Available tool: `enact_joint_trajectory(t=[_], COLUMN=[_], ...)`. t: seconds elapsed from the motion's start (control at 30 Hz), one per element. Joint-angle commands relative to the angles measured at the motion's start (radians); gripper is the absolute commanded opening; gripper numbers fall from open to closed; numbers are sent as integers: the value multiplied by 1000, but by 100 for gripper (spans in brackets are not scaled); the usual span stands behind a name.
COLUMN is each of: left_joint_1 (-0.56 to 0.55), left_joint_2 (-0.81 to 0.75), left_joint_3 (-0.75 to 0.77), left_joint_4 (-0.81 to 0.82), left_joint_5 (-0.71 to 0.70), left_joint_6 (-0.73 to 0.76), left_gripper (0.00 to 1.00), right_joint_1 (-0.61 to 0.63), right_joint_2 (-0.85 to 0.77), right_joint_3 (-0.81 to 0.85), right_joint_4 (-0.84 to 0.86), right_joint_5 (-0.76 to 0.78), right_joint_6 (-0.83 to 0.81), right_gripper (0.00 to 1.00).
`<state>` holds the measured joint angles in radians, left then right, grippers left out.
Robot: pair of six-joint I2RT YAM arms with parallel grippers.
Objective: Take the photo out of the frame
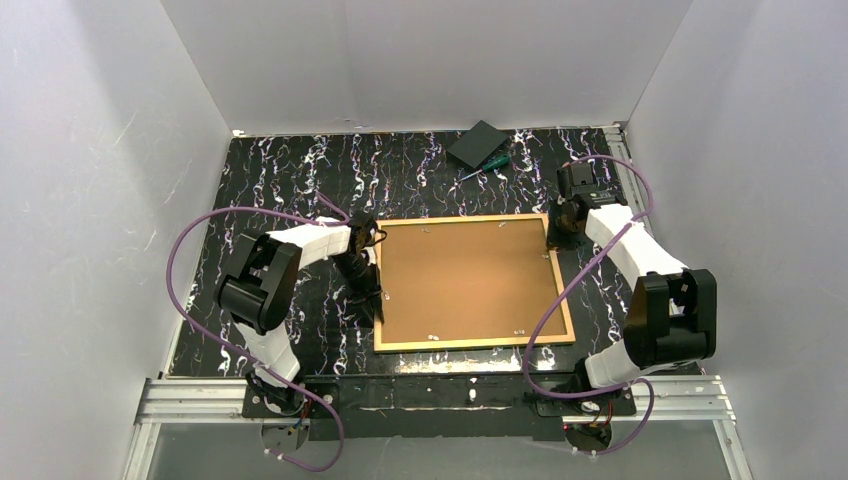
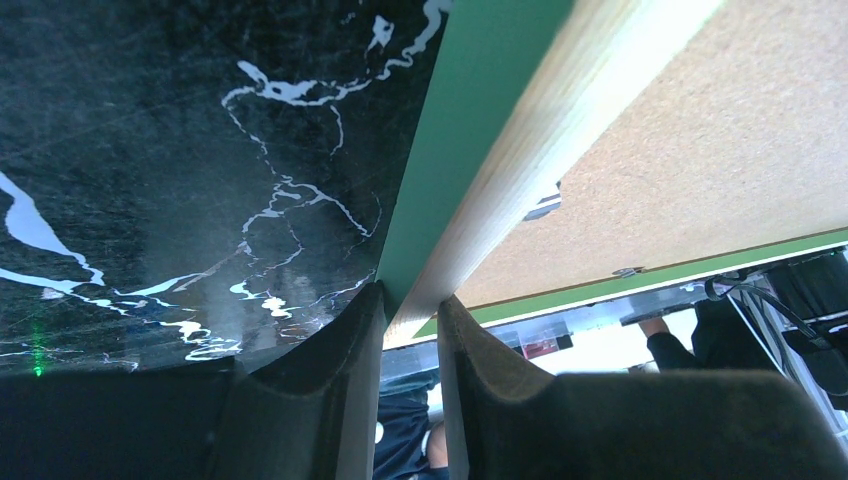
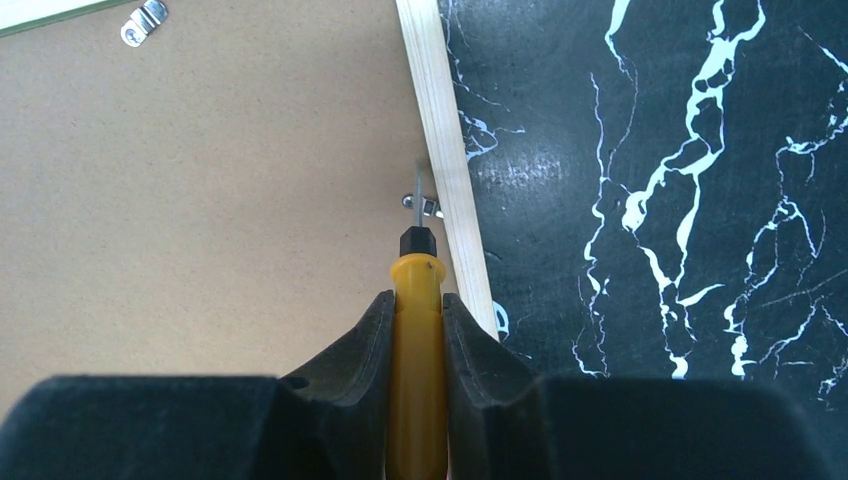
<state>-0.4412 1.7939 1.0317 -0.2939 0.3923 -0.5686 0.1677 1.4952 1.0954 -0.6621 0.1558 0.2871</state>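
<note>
Starting at the frame's [image 1: 475, 343] left rail, we find our left fingers [image 2: 320, 400] clamped across it, one on the green side and one on the wood. The frame lies face down on the worktop [image 1: 290, 170], long axis left to right, with the backing board [image 1: 465, 280] uppermost. The photo is hidden beneath. At the frame's right rail, our right fingers [image 3: 365, 350] pinch a yellow screwdriver [image 3: 418, 330], its tip on a metal clip [image 3: 425, 205].
</note>
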Motion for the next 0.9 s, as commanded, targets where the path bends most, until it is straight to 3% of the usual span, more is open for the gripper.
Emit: enact_joint_trajectory(t=[0.0, 0.2, 0.87], left_joint_1=[5, 5, 6], left_joint_2=[30, 31, 39], left_joint_3=[-5, -5, -5], left_joint_4=[-141, -137, -127], left_joint_5=[2, 2, 18], left_joint_6=[-30, -37, -48], left_gripper=[0, 0, 0], right_joint_1=[-5, -5, -5], right_joint_2=[4, -11, -55], right_joint_3=[30, 8, -70], right_joint_4=[-65, -103, -90], right_joint_5=[38, 73, -94], right_joint_6=[-3, 3, 46], right_gripper=[1, 1, 1])
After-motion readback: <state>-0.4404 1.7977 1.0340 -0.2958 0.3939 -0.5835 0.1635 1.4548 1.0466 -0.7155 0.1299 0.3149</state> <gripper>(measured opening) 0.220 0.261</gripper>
